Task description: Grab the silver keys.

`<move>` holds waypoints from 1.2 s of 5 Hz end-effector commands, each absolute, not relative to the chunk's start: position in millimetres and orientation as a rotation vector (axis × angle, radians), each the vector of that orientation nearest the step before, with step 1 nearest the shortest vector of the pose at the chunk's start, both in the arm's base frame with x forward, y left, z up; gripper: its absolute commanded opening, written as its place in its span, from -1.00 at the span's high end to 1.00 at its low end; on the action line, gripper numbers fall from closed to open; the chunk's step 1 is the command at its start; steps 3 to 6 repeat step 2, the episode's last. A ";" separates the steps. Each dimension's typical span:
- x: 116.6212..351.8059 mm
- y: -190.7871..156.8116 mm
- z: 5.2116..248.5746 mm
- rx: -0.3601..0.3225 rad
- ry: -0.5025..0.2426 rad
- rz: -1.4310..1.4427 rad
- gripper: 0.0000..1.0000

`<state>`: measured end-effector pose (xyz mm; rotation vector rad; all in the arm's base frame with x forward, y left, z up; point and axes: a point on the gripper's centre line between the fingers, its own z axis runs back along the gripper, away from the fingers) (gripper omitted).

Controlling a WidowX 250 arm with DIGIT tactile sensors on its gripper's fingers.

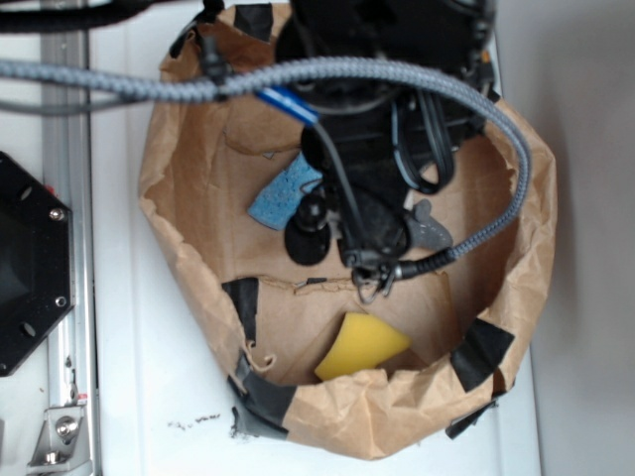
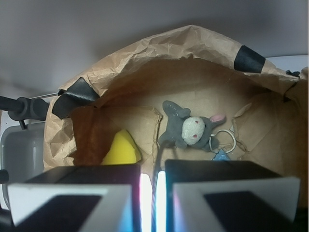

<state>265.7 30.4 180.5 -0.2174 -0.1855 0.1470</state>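
Observation:
My gripper [image 1: 369, 270] hangs high over a crumpled brown paper bag [image 1: 397, 421]. In the wrist view the gripper [image 2: 152, 166] has its jaws nearly together, with only a thin dark wire [image 2: 157, 157] pinched in the narrow gap. In the exterior view a small silvery wire loop of the silver keys [image 1: 369, 290] hangs at the fingertips. The key blades are hidden by the fingers and arm.
A grey plush bunny [image 2: 188, 129] with a white split ring [image 2: 224, 141] lies well below the fingers. A light blue sponge [image 1: 283, 193] is to the left behind the arm. A yellow sponge [image 1: 359, 345] rests against the bag's near wall. Cables loop over the bag.

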 end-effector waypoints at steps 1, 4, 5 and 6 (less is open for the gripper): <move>258.4 37.9 197.4 -0.208 -0.232 0.172 1.00; 258.7 38.6 197.5 -0.212 -0.235 0.179 1.00; 258.7 38.6 197.5 -0.212 -0.235 0.179 1.00; 258.7 38.6 197.5 -0.212 -0.235 0.179 1.00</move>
